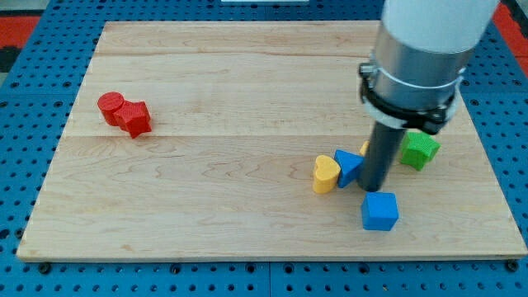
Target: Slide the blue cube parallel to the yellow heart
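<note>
My tip (373,186), a bare rod grasping nothing, is just behind the blue cube (380,211), with the yellow heart (326,174) to its left

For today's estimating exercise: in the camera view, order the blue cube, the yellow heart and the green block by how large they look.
1. blue cube, largest, though it lies nearest the view's bottom, which may flatter it.
2. and 3. yellow heart and green block look alike; the arm hides part of the green one, so no ranking.

Yellow heart (326,174), blue triangle (348,167), green block (419,150) crowd my tip (373,186); blue cube (380,211) sits just in front.
</note>
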`<control>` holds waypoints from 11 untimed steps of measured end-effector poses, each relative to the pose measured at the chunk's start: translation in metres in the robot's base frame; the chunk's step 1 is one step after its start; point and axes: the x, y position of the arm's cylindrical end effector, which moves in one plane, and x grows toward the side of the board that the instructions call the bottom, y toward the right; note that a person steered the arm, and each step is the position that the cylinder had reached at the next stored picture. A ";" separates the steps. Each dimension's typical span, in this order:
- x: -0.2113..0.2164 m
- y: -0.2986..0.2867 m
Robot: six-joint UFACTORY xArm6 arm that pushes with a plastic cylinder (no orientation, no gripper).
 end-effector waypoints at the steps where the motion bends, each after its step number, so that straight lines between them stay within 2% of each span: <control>1: 0.004 0.063; 2: 0.007 0.079; 4: 0.053 0.056; 5: 0.053 0.051; 8: 0.053 -0.068; 11: 0.017 -0.090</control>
